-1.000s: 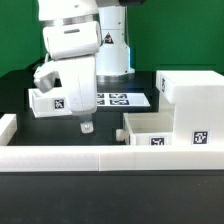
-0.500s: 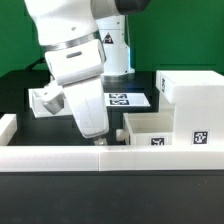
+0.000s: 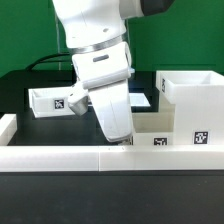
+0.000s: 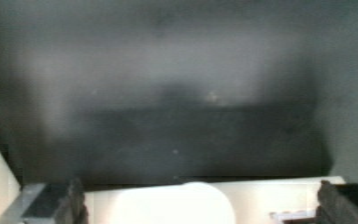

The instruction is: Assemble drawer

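leaning tool nr boxy wht tray

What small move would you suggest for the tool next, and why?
Probably keep pushing the tray right with the tool, into the white case: in the wrist view its fingers stand open with a white edge between them, likely the tray wall, and the tray still sticks out of the case.

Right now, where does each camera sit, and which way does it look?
Exterior view: off the arm, low, just outside the low white wall, facing across the table at the case and front tray; the arm and gripper show.
Wrist view: on the wrist, looking along the fingers at the dark table; only the two fingertips show, wide apart.
Shared: the gripper and a white edge under it, likely the front tray's.
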Tool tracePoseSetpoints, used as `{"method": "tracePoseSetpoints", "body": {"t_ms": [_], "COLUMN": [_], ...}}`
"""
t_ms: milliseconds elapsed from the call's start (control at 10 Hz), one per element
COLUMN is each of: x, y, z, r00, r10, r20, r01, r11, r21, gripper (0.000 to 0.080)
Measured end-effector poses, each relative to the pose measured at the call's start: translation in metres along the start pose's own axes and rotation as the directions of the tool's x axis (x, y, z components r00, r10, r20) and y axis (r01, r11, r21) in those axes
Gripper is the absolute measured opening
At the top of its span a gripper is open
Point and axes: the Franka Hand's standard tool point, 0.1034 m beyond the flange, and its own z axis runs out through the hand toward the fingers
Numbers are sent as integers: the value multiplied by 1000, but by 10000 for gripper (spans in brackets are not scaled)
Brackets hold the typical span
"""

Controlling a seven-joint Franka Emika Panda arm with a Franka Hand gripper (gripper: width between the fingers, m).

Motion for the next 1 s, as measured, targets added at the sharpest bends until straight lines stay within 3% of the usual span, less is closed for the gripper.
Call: {"method": "tracePoseSetpoints", "body": {"t_ms": [300, 700, 1000], "x": [2, 21, 44], "y": [-1, 0, 2], "z": [3, 7, 9], "r00": [1000, 1000, 999], "r10": [-2, -21, -44], "r20": [-3, -9, -22], "r01": [2, 21, 45], "r11": [1000, 1000, 999], "r21": [2, 7, 8], "gripper": [649, 649, 649]}}
